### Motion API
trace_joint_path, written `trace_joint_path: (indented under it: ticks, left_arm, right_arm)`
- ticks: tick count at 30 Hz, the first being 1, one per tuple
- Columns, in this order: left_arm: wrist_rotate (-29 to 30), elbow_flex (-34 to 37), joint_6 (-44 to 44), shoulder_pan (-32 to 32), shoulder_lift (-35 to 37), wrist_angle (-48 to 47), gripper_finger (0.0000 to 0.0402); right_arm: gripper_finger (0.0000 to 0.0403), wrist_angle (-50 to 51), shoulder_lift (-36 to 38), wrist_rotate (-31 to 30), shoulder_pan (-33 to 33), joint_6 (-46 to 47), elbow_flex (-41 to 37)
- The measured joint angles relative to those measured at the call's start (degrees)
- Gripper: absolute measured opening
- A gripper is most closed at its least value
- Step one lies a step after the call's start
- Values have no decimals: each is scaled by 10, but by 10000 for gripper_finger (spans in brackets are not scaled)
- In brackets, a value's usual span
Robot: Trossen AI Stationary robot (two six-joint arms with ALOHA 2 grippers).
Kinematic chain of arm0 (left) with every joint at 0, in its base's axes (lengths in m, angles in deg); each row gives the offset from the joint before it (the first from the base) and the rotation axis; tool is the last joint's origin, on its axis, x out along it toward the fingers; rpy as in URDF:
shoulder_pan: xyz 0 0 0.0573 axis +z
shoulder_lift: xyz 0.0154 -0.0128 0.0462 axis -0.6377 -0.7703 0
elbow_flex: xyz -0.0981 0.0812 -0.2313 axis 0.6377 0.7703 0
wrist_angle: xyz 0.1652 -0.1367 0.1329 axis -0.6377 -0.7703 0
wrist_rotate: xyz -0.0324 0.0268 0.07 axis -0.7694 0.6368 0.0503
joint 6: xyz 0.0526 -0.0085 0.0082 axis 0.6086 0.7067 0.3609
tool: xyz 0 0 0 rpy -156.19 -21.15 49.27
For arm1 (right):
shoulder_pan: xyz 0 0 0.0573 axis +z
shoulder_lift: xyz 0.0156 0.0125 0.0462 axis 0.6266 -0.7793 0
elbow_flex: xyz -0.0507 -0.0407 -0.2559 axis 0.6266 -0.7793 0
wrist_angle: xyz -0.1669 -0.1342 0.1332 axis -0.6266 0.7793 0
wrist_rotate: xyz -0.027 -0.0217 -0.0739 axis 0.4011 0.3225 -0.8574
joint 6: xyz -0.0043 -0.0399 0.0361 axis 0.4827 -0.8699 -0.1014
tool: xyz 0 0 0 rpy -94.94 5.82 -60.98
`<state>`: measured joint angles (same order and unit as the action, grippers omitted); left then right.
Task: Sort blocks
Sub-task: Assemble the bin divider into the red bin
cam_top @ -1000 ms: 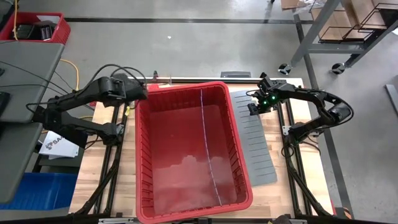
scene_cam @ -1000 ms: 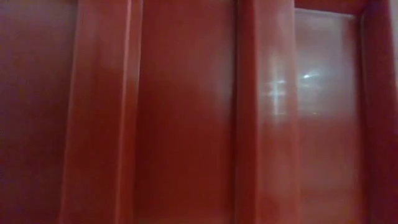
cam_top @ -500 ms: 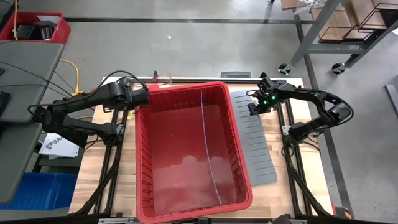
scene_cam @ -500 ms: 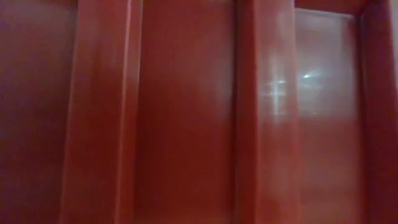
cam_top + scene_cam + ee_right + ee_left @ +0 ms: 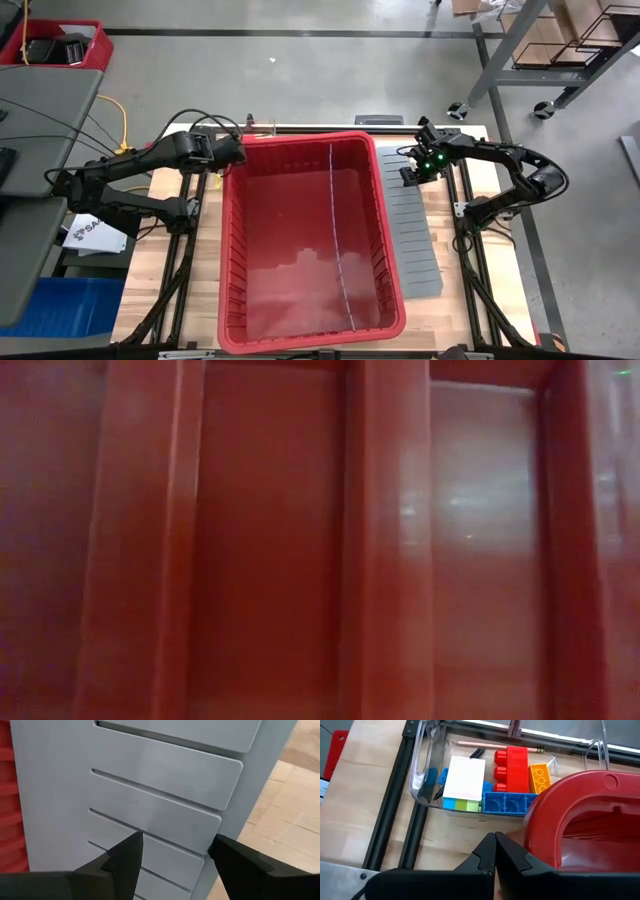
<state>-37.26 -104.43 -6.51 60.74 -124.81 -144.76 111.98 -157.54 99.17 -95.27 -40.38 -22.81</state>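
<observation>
The blocks lie in a clear tray [image 5: 427,775] at the table's far edge: a red one [image 5: 517,762], an orange one [image 5: 540,777], a blue one [image 5: 505,802] and a green one [image 5: 467,806] under a white card [image 5: 465,777]. My left gripper [image 5: 238,150] [image 5: 495,840] is shut, at the far-left corner of the big red bin [image 5: 310,240], just near of the tray. My right gripper [image 5: 413,168] [image 5: 172,852] hangs open over the grey slotted divider sheets [image 5: 410,230], nothing between its fingers. My left gripper has its shut fingers beside the red bin's far-left corner rim [image 5: 542,845], slanting down from the table's left. The outer side of one finger [image 5: 520,862] stands right at that rim. Whether it touches the rim I cannot tell.
The red bin fills the table's middle, and its ribbed wall [image 5: 380,540] blocks the whole low view. The divider sheets lie along the bin's right side. A pencil [image 5: 495,745] lies in the tray, beyond the blocks. Bare wood [image 5: 150,250] shows at the table's left.
My left gripper has come down and gone toward the table's right, up to the bin's far-left corner, staying shut. The bin's far end has slid a little toward the table's right, while its near end has stayed where it was.
</observation>
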Motion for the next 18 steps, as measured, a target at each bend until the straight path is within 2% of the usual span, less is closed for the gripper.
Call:
trace_joint_path:
  ticks: [8, 18]
  left_arm:
    - [6, 0, 0, 0, 0, -2, 0]
    - [8, 0, 10, 0, 0, -7, 0]
  right_arm:
    - [227, 1, 4, 51, -2, -11, -1]
    - [227, 46, 96, 91, -2, -25, -1]
